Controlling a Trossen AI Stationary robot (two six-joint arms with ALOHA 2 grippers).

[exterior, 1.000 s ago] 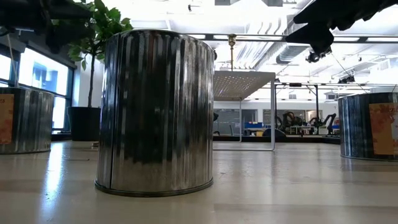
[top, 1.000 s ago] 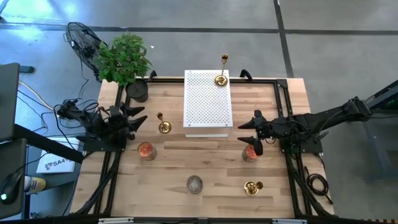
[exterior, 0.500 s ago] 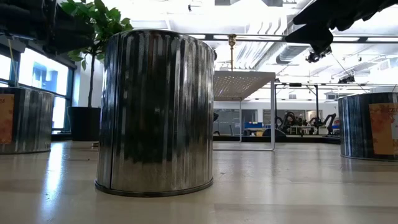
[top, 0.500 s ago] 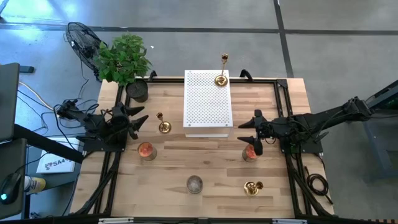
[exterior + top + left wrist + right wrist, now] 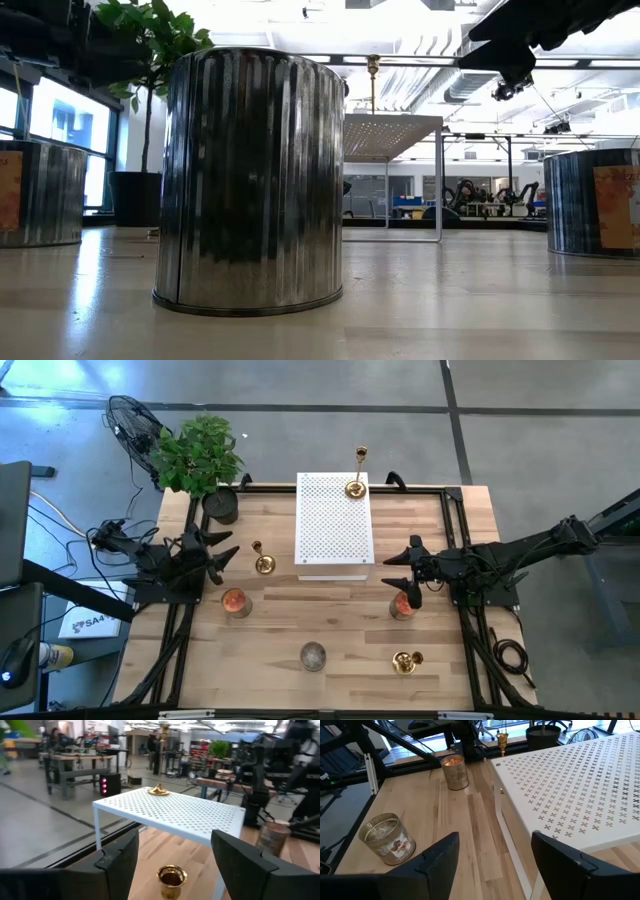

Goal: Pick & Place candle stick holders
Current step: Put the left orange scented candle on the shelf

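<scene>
Table seen from above, 12 o'clock = far edge.

Three candle stick holders on the scene. One [image 5: 357, 473] stands on the white perforated shelf [image 5: 334, 525] at its far right corner, about 12 o'clock. A second [image 5: 262, 558] stands on the wooden table [image 5: 350, 630] just left of the shelf, about 10 o'clock from table centre. The third [image 5: 405, 659] sits near the front edge at about 5 o'clock.

Left gripper [image 5: 222, 550] hovers at 9 o'clock, jaws parted and empty, aimed at the second holder; the left wrist view shows that holder's cup [image 5: 171, 880] between the spread fingers [image 5: 120, 856] but apart from them. Right gripper [image 5: 402, 570] waits at 3 o'clock over a tin candle [image 5: 401, 606], jaws likewise apart, holding nothing.

Judged step: approach for the second pick; one holder looks already placed on the shelf.

Next move calls for advancing the left gripper until the stem lies between the pads, closing, then lifting clear before swinging over the shelf. The slim stem and shiny surface suggest a slip or tip risk.
</scene>
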